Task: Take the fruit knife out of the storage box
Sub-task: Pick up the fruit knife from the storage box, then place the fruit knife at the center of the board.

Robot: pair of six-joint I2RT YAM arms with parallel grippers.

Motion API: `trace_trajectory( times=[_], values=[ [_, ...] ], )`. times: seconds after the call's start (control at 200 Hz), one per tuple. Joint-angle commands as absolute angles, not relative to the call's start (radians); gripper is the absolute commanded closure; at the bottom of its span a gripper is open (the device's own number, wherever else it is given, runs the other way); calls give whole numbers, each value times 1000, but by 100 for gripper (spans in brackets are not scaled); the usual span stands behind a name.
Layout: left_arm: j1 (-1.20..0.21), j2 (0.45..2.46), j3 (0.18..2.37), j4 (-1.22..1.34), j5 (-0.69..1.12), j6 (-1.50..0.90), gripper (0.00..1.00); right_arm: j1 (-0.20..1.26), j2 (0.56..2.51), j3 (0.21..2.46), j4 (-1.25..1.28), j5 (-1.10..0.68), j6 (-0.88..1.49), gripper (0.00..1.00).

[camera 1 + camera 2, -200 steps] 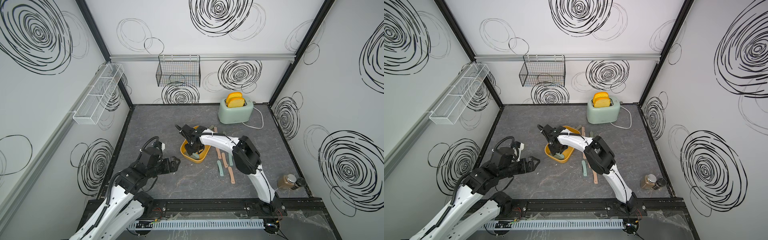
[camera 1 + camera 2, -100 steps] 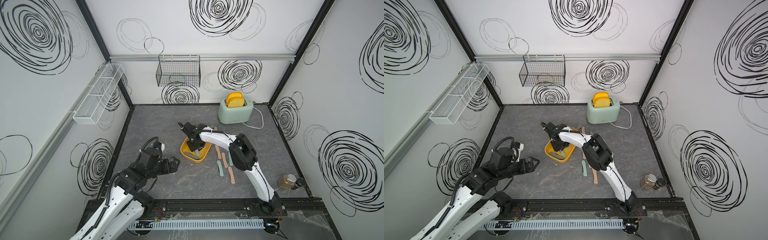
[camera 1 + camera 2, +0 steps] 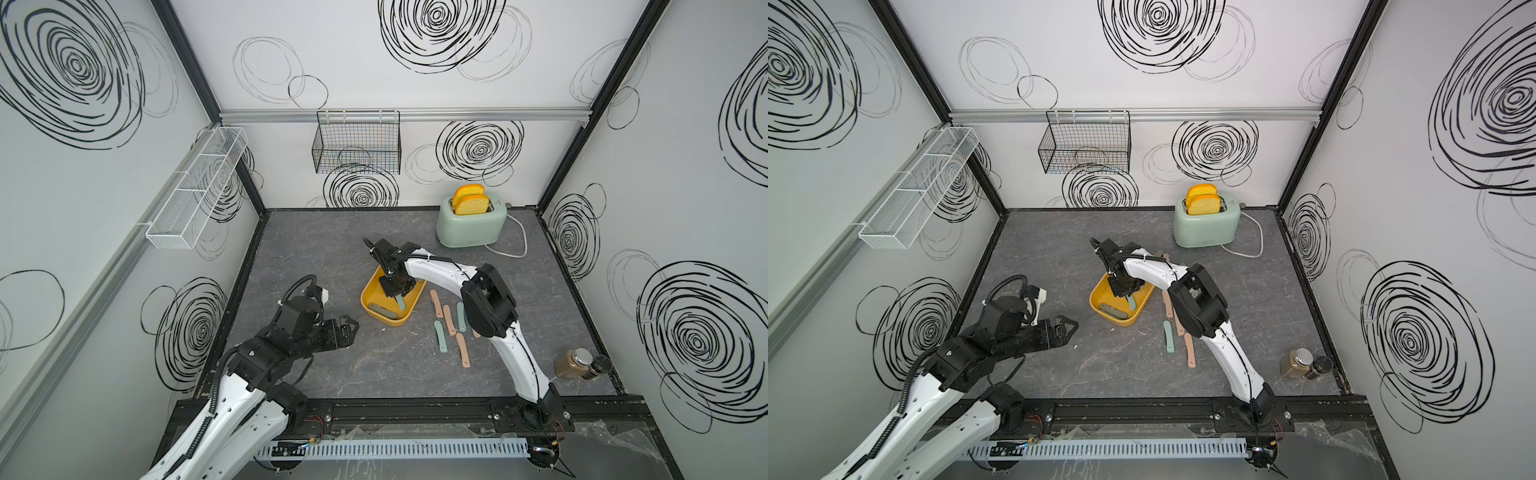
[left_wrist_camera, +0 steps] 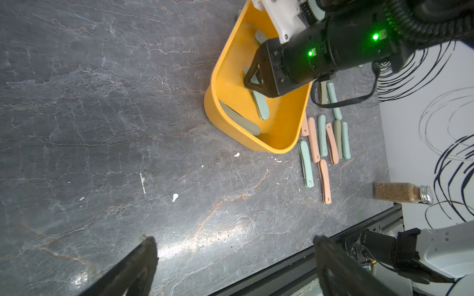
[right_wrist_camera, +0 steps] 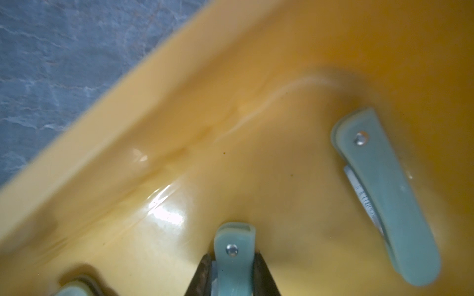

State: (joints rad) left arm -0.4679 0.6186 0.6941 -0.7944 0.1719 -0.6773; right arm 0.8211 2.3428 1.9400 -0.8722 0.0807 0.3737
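The right gripper has shifted toward the far right side of the storage box since a second ago, when it was already down in the box's near part, and its jaws have narrowed onto a pale green folded fruit knife, whose end shows pinched between the two dark fingertips in the right wrist view. In both top views the box sits at the centre of the table, tilted, with the loose row of pink and green knives lying just beside it at its 3 o'clock, unchanged. The left gripper stays spread wide and holding nothing, at the box's 8 o'clock, as before.
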Motion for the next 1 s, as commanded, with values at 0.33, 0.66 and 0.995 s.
trace_trajectory(
  times=[0.33, 0.66, 0.995],
  values=[
    [-459, 655, 739, -749, 180, -657, 2, 812, 2438, 2247, -1073, 93, 374, 79],
    [-459, 716, 761, -676, 199, -645, 2, 803, 2401, 2284, -1133, 95, 378, 80],
    [-478, 730, 713, -613, 236, -666, 2, 792, 2224, 2108, -1100, 87, 417, 80]
  ],
)
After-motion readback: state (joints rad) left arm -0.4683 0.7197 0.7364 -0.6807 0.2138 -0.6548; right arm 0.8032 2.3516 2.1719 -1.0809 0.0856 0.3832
